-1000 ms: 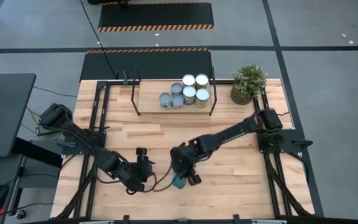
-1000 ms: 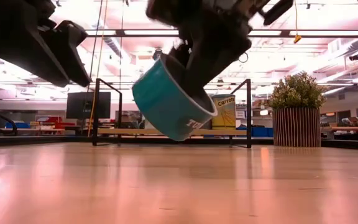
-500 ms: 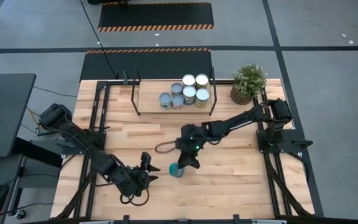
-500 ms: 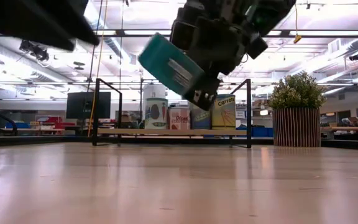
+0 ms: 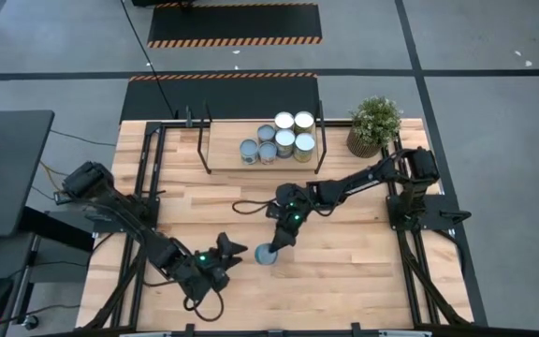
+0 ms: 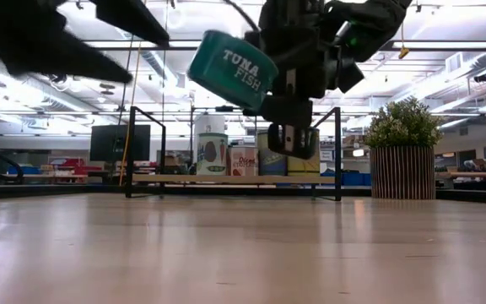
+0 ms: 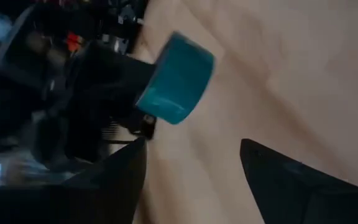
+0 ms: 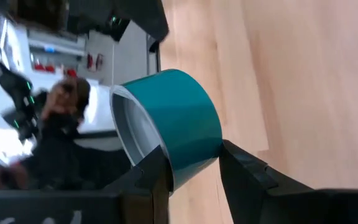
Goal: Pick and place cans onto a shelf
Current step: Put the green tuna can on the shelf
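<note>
While I have the teal tuna can [image 5: 267, 255] clamped in the right gripper [image 5: 276, 247], the work now is to hand it to the left gripper without letting it slip. The can hangs clear of the desk [image 5: 363, 271], over the middle of the board towards the near edge, and the low view shows it tilted, its label side-on and well above the wood. In the right wrist view the two fingers [image 8: 157, 171] pinch only the edge of the can's wall, so I judge the hold shallow; I would move slowly and avoid any sharp wrist roll until it is upright.

The shelf stands along the far edge of the desk, and seven cans [image 5: 279, 138] already sit bunched at its right end, close to the right-hand post [image 5: 320, 140]. The left part of the shelf board looks bare, so after the hand-over I would aim there, or just left of the group, rather than squeezing in beside the post. I would lift above the frame, level the can, then lower it flat before letting go.

The left gripper [image 5: 228, 251] hovers near the near-left part of the desk, just beside the held can, its fingers spread and holding nothing. I would bring it to the can and take hold, so the right gripper can let go. The potted plant [image 5: 374, 124] at the far-right corner is close to the right arm's path.
</note>
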`<state>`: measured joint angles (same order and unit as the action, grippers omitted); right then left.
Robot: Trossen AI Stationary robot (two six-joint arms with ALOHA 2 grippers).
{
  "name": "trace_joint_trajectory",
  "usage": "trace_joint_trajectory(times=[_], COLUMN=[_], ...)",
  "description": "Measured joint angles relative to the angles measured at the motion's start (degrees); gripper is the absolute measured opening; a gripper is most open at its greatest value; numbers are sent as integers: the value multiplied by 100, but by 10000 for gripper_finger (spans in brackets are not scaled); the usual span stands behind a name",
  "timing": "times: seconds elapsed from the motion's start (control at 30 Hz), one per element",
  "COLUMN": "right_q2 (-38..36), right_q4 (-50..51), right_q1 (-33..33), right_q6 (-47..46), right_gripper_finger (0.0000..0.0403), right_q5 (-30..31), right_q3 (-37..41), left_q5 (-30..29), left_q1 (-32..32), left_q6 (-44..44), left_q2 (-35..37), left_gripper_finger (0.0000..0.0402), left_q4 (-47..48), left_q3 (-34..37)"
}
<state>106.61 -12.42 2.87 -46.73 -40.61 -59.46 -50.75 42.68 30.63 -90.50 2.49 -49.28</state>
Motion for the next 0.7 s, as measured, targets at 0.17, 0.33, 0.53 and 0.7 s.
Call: trace_joint_trajectory(times=[0.17,0.33,0.53,0.7], right_q2=[0,4,4,7], right_q4=[-43,-312,-563,-610], right_q1=[-58,-144,-161,-164], right_q6=[-910,-1430,-1864,-2055], right_gripper_finger=[130,130,130,130], right_q5=[97,227,358,382], right_q3=[0,2,0,0], left_q5=[-811,-927,-1480,-1651], left_q1=[-9,-14,-28,-123], left_q6=[1447,2255,2468,2592], left_q2=[-337,-521,-598,-598], left_gripper_finger=[260,241,232,239], left_q4=[-526,-880,-897,-875], left_q3=[2,2,2,2])
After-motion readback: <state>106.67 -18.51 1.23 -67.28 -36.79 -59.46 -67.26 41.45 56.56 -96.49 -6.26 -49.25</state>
